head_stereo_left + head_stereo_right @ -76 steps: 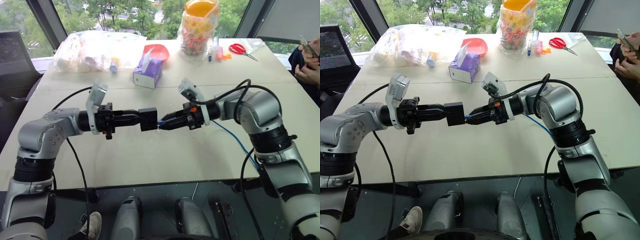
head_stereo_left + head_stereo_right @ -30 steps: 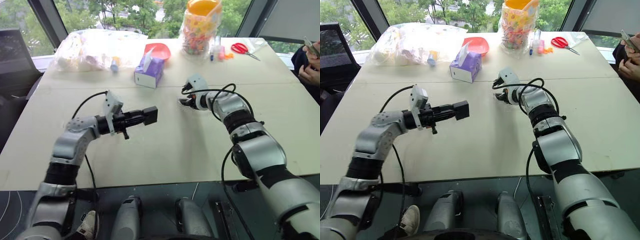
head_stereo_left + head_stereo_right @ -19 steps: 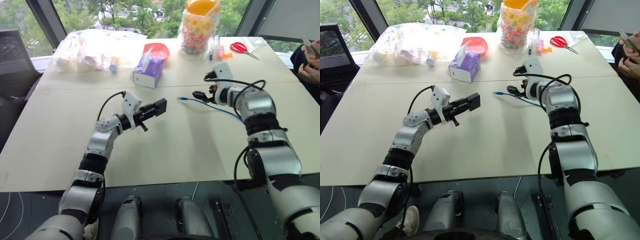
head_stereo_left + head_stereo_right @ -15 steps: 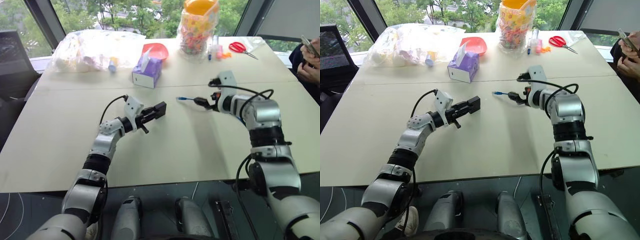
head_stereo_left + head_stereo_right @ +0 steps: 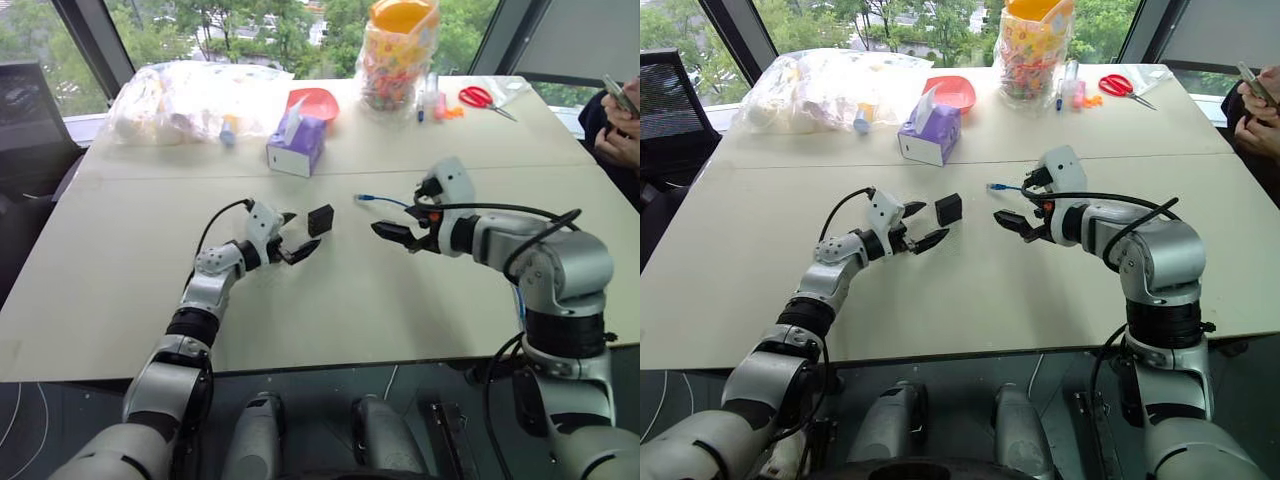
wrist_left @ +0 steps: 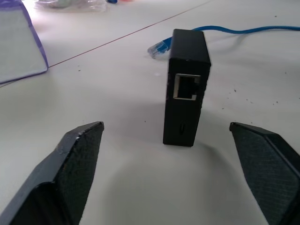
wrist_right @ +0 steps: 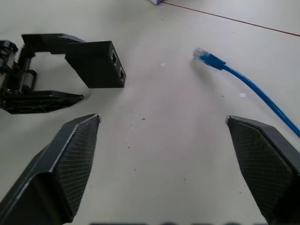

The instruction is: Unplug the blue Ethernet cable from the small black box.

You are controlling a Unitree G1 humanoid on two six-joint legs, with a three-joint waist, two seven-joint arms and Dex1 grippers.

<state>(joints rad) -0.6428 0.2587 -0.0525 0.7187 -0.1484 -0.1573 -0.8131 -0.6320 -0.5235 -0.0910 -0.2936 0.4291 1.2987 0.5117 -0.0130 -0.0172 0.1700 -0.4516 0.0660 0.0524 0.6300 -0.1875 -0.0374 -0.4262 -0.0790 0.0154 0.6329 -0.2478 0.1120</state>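
1. A wide, pale beige table (image 5: 330, 320) spans the scene, with a seam line running across it beyond the grippers.
2. At its far edge lie a crumpled clear plastic bag of mixed items (image 5: 190, 98), a tall clear bag of colourful pieces with an orange top (image 5: 398, 55), a purple cardboard tissue box (image 5: 296, 146), a red bowl (image 5: 316, 100) and red-handled scissors (image 5: 484, 98).
3. The left gripper (image 5: 300, 232) hangs low over the table with its two black fingers spread wide, grasping nothing.
4. The right gripper (image 5: 392, 229) faces it from the other side, its fingers likewise spread apart and empty.
5. The thin bright blue Ethernet cable (image 7: 255, 91) lies on the table unplugged, its small clear plug (image 7: 202, 54) resting apart from the box; the cord runs back under the right arm.
6. The small matte black box (image 6: 185, 89) stands on edge on the table just ahead of the left gripper's open fingers, free of both; its empty port (image 6: 187, 87) faces the left wrist camera.
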